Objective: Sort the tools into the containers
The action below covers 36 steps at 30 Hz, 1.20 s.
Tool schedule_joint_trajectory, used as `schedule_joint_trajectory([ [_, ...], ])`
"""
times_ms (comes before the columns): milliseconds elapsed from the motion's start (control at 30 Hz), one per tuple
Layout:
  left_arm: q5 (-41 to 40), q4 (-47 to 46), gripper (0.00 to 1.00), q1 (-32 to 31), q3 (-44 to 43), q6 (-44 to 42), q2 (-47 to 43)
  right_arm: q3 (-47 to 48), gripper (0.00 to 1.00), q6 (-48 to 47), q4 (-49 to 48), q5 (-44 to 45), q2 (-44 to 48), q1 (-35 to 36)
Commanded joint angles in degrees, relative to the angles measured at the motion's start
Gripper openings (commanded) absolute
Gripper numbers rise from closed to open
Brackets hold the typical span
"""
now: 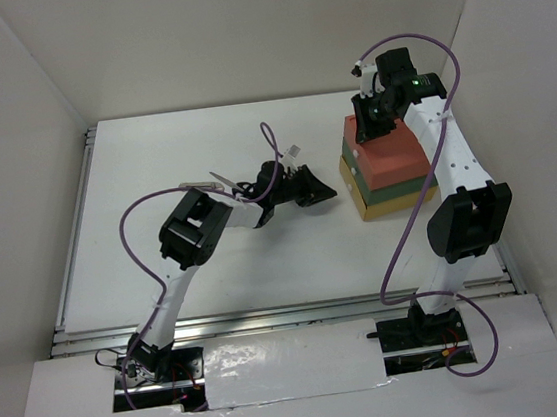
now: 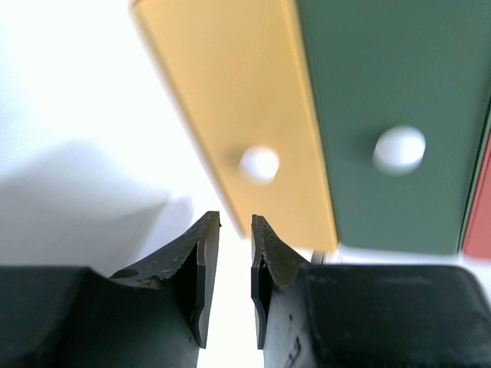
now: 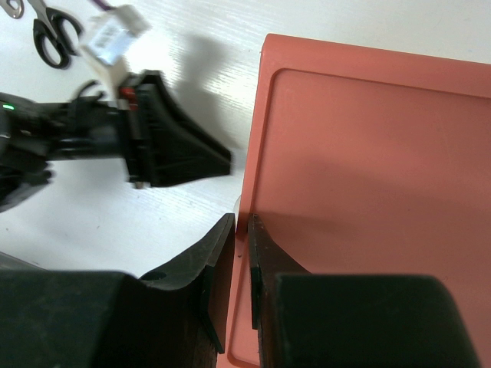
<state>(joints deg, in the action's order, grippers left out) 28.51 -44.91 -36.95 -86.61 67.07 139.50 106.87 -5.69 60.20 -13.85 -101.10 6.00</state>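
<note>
Left gripper point(image 2: 235, 221): jaws sitting a narrow slit apart, holding nothing. It is facing the drawer fronts. The yellow drawer point(image 2: 222, 92) and its white knob point(image 2: 258, 164) are lying just ahead of the tips, a touch to their right. The green drawer point(image 2: 383, 77) is lying further right. The yellow front's long axis is running diagonally across the jaws.

Right gripper point(image 3: 240, 222): jaws nearly closed, resting over the red top box point(image 3: 368, 153) at its rim; cannot tell whether it is pinching.

Left arm is judged nearer the knobs. The right wrist and top external views are showing the scissors point(image 3: 52, 34), lying well behind the left gripper.
</note>
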Motion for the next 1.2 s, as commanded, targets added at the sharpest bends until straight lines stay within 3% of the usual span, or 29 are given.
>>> schedule_joint_trajectory([
  [0,2.59,-2.65,0.36,4.51,6.17,-4.56,-13.5,-0.79,0.2,-0.19,5.28,-0.48,-3.14,0.59],
  [67,4.61,-1.15,0.39,6.88,10.05,-5.37,-19.23,-0.87,0.2,-0.28,4.66,-0.13,-2.88,0.51],
  [300,12.0,4.91,0.67,8.83,12.87,-4.23,-25.86,-1.05,0.2,-0.46,4.39,0.84,-2.44,0.15],
  [800,10.51,1.58,0.7,2.59,-2.42,3.32,-9.35,-1.31,0.21,0.07,4.66,-0.48,-2.17,0.15],
  [1167,8.84,-2.9,0.59,1.09,-7.34,6.14,-3.01,-2.55,0.21,0.68,3.78,-1.18,-2.0,0.15],
])
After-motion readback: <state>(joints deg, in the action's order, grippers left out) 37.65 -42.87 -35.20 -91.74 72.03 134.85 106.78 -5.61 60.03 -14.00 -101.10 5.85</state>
